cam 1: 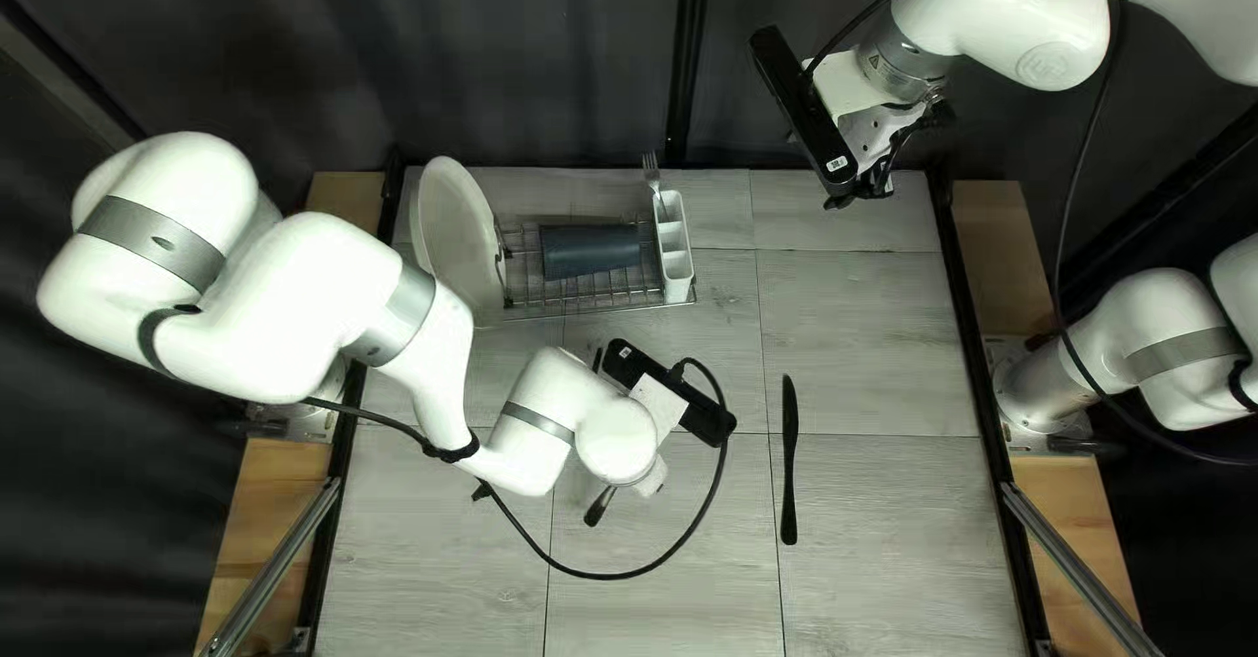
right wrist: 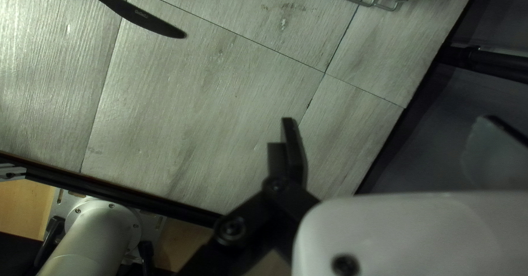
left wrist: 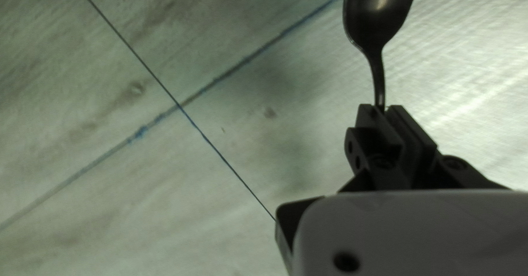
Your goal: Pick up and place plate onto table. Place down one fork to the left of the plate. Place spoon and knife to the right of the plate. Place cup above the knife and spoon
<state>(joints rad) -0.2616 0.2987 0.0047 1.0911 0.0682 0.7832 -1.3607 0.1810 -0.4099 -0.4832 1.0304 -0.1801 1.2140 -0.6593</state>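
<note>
My left gripper (cam 1: pixel 645 471) is over the middle of the table, fingertips hidden from above. In the left wrist view my left gripper (left wrist: pixel 388 111) is shut on the neck of a dark spoon (left wrist: pixel 379 12), its bowl ahead; the spoon's handle end (cam 1: pixel 599 506) shows beside the wrist. A black knife (cam 1: pixel 789 461) lies on the table to the right of that arm. The white plate (cam 1: pixel 452 238) stands on edge at the rack's left. A dark cup (cam 1: pixel 590 251) lies on the rack; a fork (cam 1: pixel 653 172) stands in the white holder. My right gripper (cam 1: pixel 868 188) is raised, open (right wrist: pixel 388 124), holding nothing.
The wire rack (cam 1: pixel 577 301) and white cutlery holder (cam 1: pixel 675 244) are near the far edge. My left arm's cable (cam 1: pixel 655 568) loops over the table. Black rails (cam 1: pixel 963 330) run along the table's sides. A dark curtain (cam 1: pixel 524 55) hangs behind.
</note>
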